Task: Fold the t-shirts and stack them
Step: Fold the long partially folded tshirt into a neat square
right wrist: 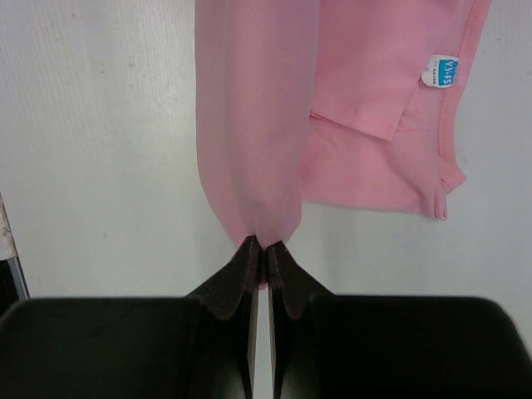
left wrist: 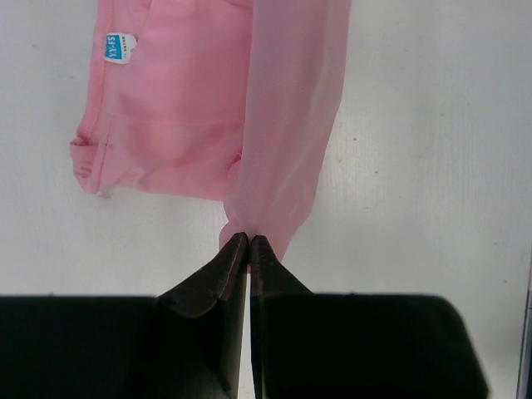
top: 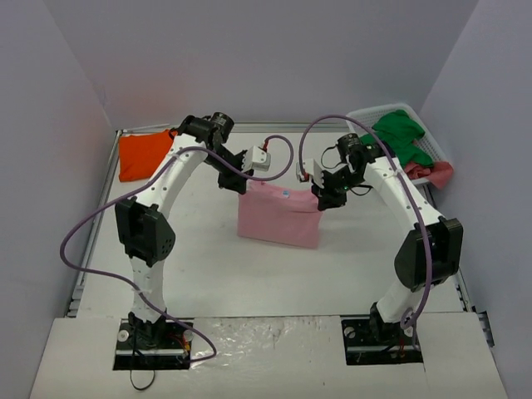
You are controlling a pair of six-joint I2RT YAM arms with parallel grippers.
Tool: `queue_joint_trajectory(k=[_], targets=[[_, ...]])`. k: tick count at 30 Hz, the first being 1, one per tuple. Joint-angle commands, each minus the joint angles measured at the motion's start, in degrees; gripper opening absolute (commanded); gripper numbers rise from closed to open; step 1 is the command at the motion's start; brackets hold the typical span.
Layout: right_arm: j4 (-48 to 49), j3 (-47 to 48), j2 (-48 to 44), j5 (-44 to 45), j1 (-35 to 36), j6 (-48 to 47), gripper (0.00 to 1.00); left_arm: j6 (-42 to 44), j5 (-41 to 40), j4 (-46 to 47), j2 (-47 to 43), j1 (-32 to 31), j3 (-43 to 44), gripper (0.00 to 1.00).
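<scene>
1. The light pink t-shirt (top: pixel 278 218) is held over the middle of the bench (top: pixel 349 274), with its upper edge stretched between the two grippers and the rest hanging down towards the arm bases; whether the lower edge touches the bench cannot be told
2. The left gripper (left wrist: pixel 249 241) is closed tight on a bunched fold of the pink cloth, at the upper left corner of the shirt as seen from the top camera; almost no gap is left between the jaws
3. The right gripper (right wrist: pixel 264 245) is likewise clamped on a bunched fold, at the upper right corner of the same shirt; the jaws are pressed together on the cloth
4. A small blue and white label (left wrist: pixel 119 47) is seen inside the neckline of the pink t-shirt, between the two held corners
5. The bright orange t-shirt (top: pixel 143 154) is laid flat in a folded rectangle at the far left corner of the bench, well apart from the pink t-shirt and from both grippers
6. A white slatted basket (top: pixel 378 108) is placed at the far right corner; a green cloth (top: pixel 399 133) is heaped in it and a reddish cloth (top: pixel 438 173) is draped at its near edge
</scene>
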Motion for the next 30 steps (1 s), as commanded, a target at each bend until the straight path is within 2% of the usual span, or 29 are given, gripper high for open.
queue_joint_trajectory(k=[1,14,20,21,22,23,24,25,26,27,28,29,30], targets=[[-2.03,3.73,2.59,0.22,-0.98,-1.59,0.0,2.41,0.77,-15.08,1.49,1.0,4.87,0.02],[-0.28,13.49,12.7,0.75,-4.93,-1.51,0.0,3.82,-0.02,-19.05,16.16,2.15,23.33,0.03],[1.48,19.01,21.91,1.98,-6.17,-1.24,0.0,3.56,-1.33,-16.86,22.49,2.41,30.1,0.02],[2.79,19.81,23.15,2.15,-6.43,-0.89,0.03,2.94,-1.78,-15.54,23.45,2.41,29.76,0.02],[4.37,20.69,24.64,2.42,-6.69,1.11,0.13,1.81,-2.39,-13.35,23.64,2.5,28.89,0.02],[6.82,21.57,25.88,2.85,-6.96,3.13,0.29,-1.51,-3.44,-7.42,23.64,2.67,27.4,0.1],[12.24,21.58,28.41,3.03,-7.13,5.07,0.42,-4.33,-4.23,-2.66,22.6,2.93,25.29,0.26],[16.04,21.58,29.48,5.38,-7.14,10.31,0.49,-10.97,-5.37,3.48,21.54,3.63,18.83,0.4],[19.99,21.23,30.28,6.62,-7.05,12.88,0.57,-13.65,-6.25,15.2,20.57,4.16,15.38,0.45],[23.42,22.01,32.11,6.64,-7.05,13.6,0.68,-15.15,-8.09,19.5,19.26,4.43,12.47,0.45],[25.28,22.63,33.09,7.16,-7.05,16.83,0.68,-17.52,-9.15,22.67,19.42,4.95,10.35,0.45],[26.43,23.59,33.97,7.34,-7.05,17.73,0.69,-18.32,-9.95,24.96,19.68,5.13,10.77,0.49],[26.62,25.78,35.8,7.34,-6.96,18.09,0.75,-18.68,-10.21,24.55,20.82,5.22,11.9,0.52]])
